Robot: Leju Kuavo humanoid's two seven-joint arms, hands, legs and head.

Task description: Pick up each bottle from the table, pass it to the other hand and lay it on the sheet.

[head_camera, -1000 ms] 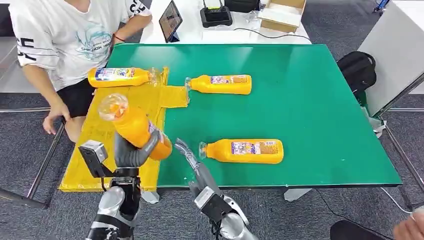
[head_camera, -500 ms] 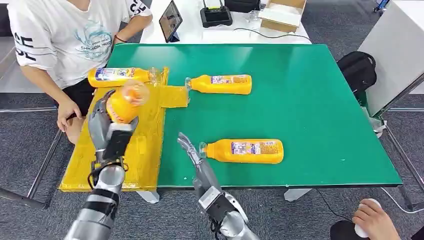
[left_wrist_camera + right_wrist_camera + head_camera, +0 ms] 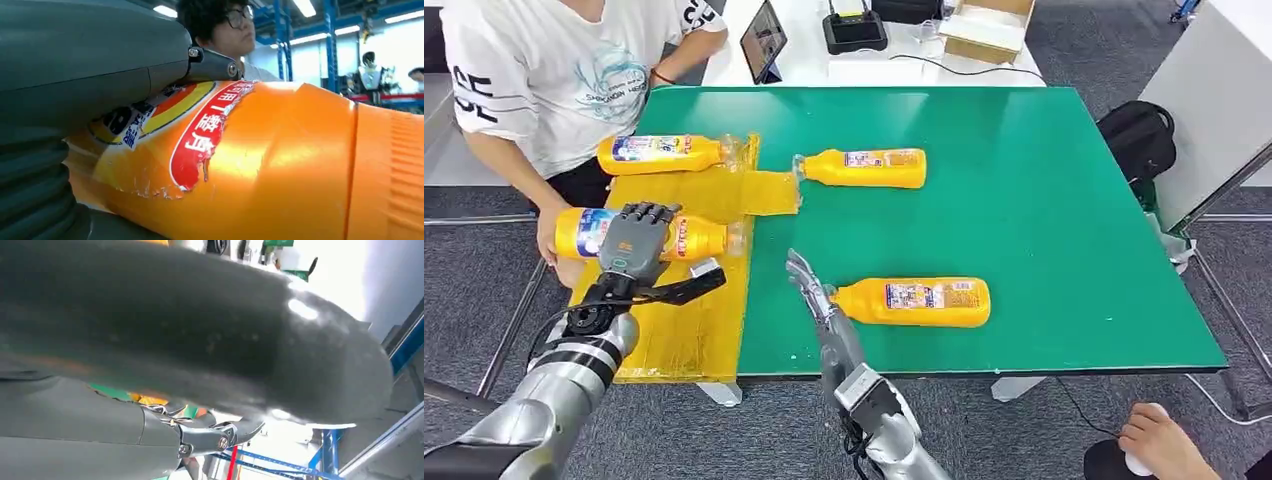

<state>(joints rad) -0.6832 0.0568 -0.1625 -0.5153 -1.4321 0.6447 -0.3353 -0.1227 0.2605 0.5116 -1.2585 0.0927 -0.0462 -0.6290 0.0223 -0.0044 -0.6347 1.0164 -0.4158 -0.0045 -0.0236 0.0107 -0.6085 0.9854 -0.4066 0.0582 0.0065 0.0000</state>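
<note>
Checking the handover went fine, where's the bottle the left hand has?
In the head view, the orange bottle is held sideways above the yellow sheet at the table's left, in the left hand, nearer than another bottle.

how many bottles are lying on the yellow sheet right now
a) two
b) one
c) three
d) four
b) One lies on the yellow sheet: the far bottle near the person; the near bottle is still held above it in the left hand. The other two bottles, one at mid table and one by the right hand, rest on the green table.
</note>
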